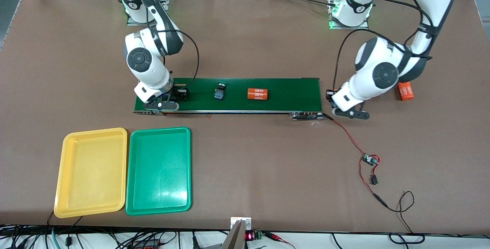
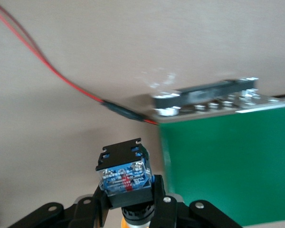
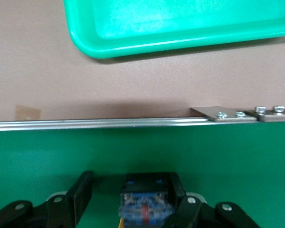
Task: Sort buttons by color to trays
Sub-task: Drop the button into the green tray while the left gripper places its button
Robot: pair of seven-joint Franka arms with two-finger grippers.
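At the right arm's end of the conveyor belt (image 1: 229,95), the right gripper (image 1: 160,105) sits low on the belt surface, fingers closing on a button (image 3: 145,202). The right wrist view shows its dark body with blue insert between the open pads and a sliver of yellow-orange at the bottom edge; cap colour likely yellow, not certain.

Left gripper (image 1: 350,113) hangs over bare table just off the belt's other end, near the red lead. It is pinching a button (image 2: 125,173), dark block uppermost, with an orange hint below in the left wrist view.

A third button (image 1: 220,91) lies loose on the belt, green cap pointing toward the robot bases, long axis across the belt. An orange cylinder (image 1: 257,94) lies beside it; another (image 1: 405,91) lies on the table by the left arm.

Both trays are empty, side by side, nearer the front camera than the belt: green tray (image 1: 159,170), yellow tray (image 1: 92,172) at the outer end.

Key relation: both trays lie toward the front camera from the right gripper, well apart from the left. The right arm is clearly nearer. If the cap is yellow, the carry must pass the green tray's corner to reach the yellow one.
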